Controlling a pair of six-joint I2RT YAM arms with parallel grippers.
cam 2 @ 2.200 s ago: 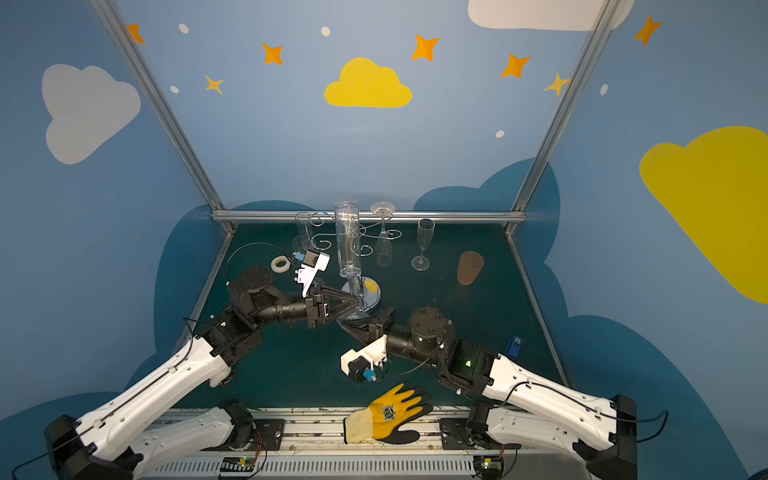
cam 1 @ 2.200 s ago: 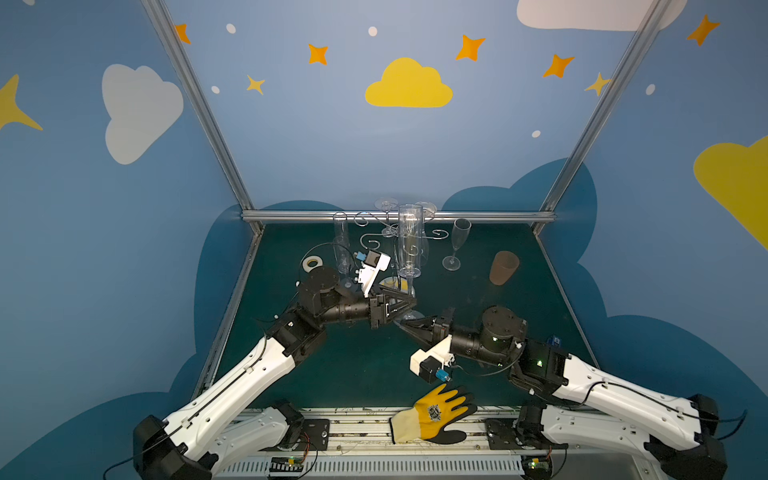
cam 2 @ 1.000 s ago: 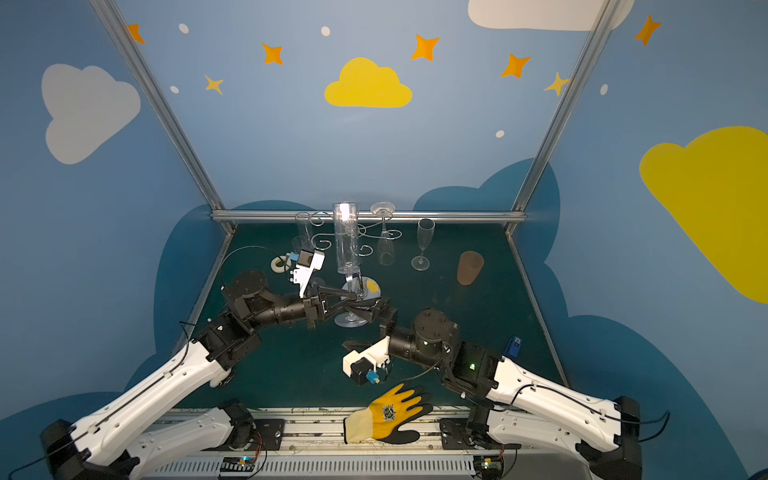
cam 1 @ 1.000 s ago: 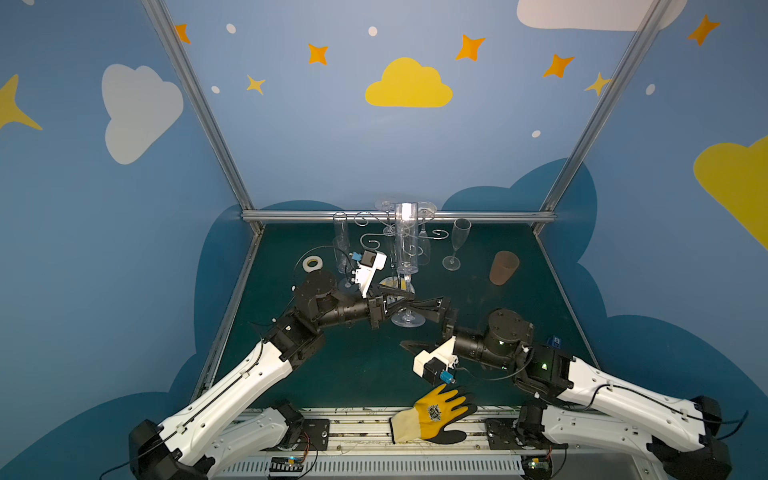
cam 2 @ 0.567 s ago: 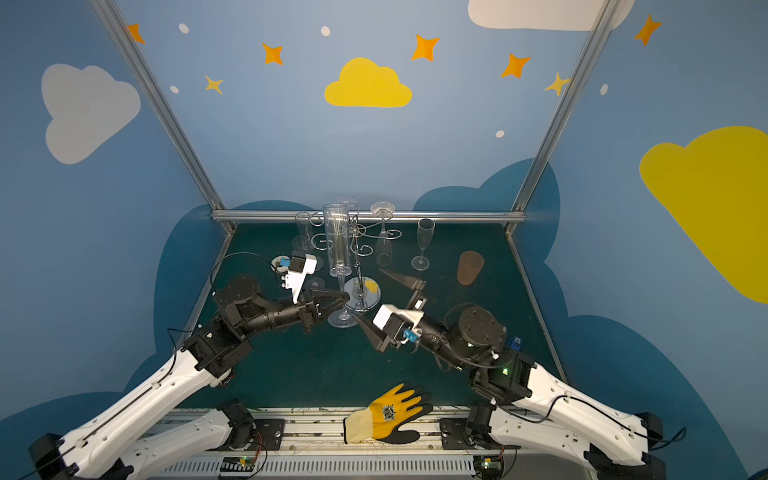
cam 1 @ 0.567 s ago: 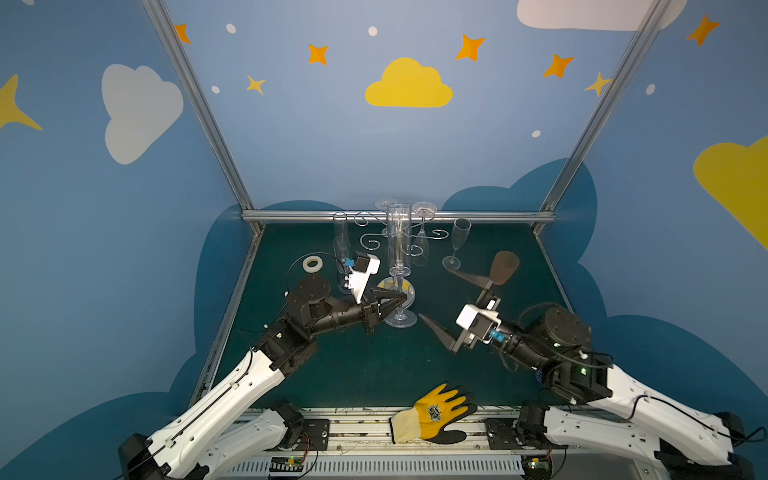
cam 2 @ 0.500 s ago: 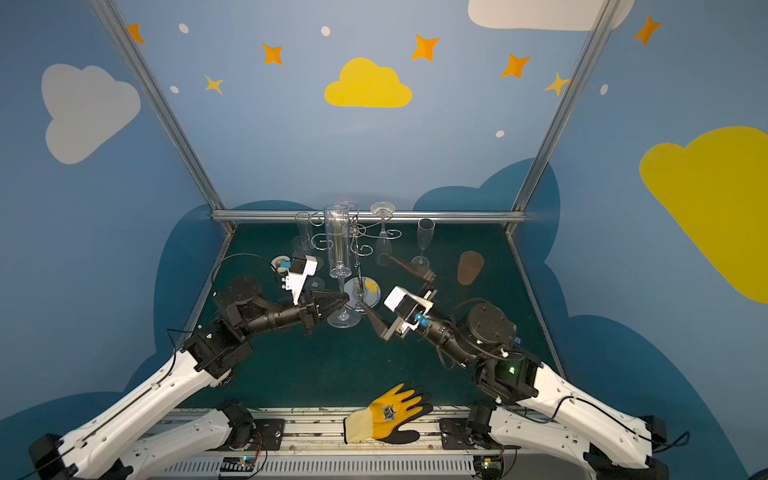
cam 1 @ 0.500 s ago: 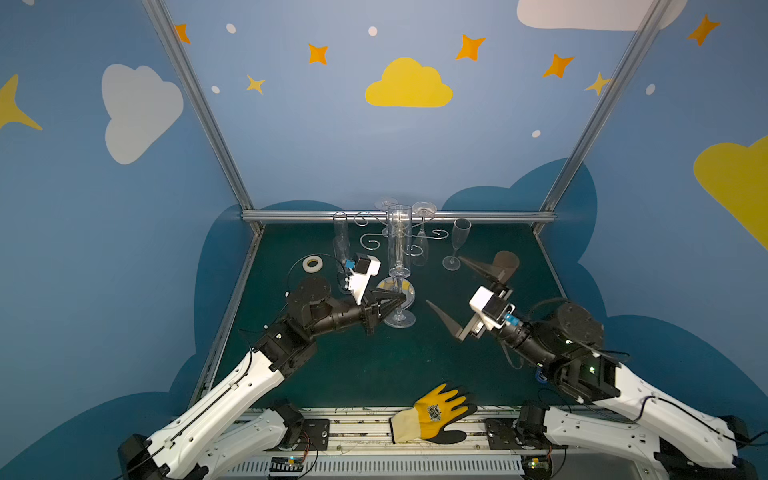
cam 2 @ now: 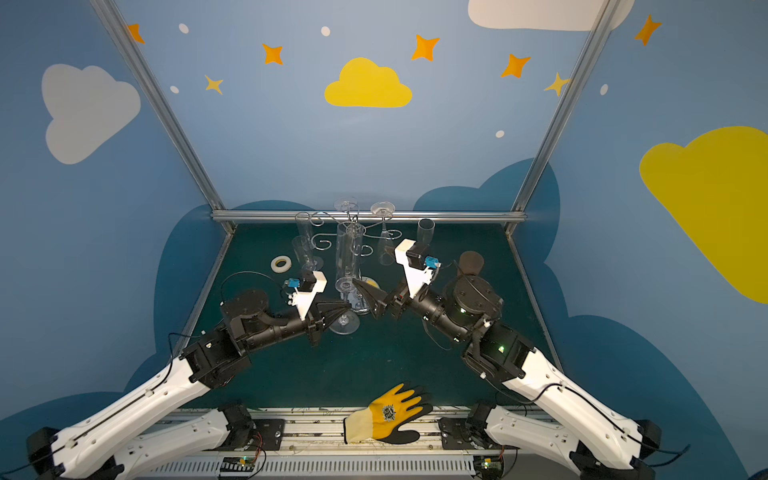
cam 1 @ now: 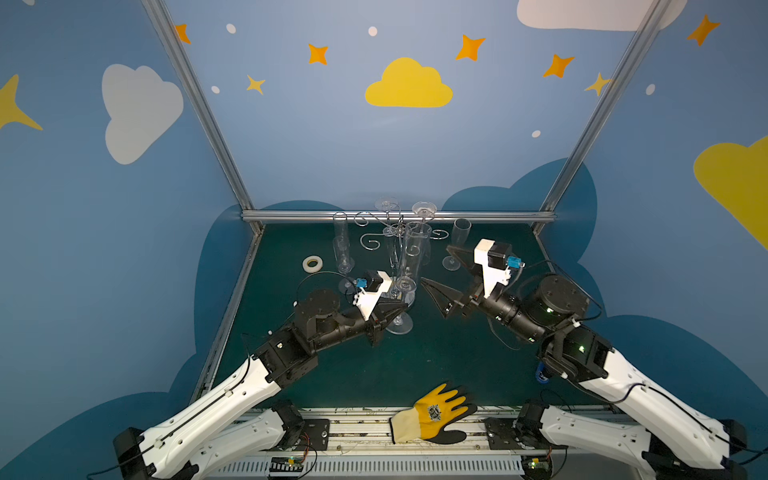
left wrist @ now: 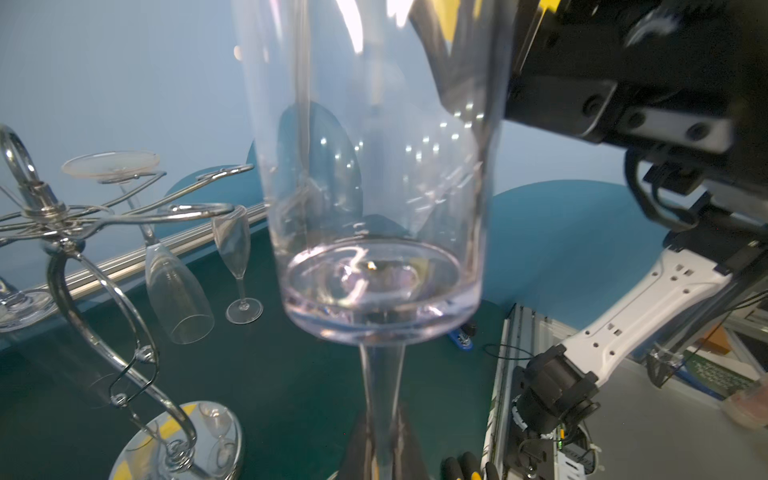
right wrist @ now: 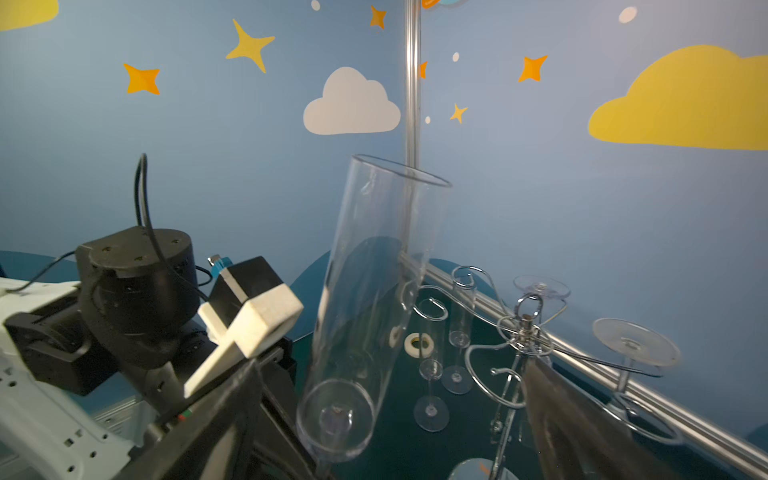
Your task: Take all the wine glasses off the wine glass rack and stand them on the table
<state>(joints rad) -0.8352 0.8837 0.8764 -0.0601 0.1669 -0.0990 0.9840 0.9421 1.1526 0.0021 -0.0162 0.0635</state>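
Clearly, wine glass (cam 1: 411, 255) between left fingers (cam 1: 388, 311)

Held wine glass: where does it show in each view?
In a top view: wine glass near centre.
In a top view: wine glass slightly left of centre.
Left wrist: wine glass fills the middle, close up.
Right wrist: wine glass mid-frame, leaning.
Shared landmark: wine glass rack, beside it throughout.

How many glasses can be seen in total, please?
6: one glass in the left gripper, two hanging on the rack, two standing near the tape, one standing right of the rack. More may be hidden.
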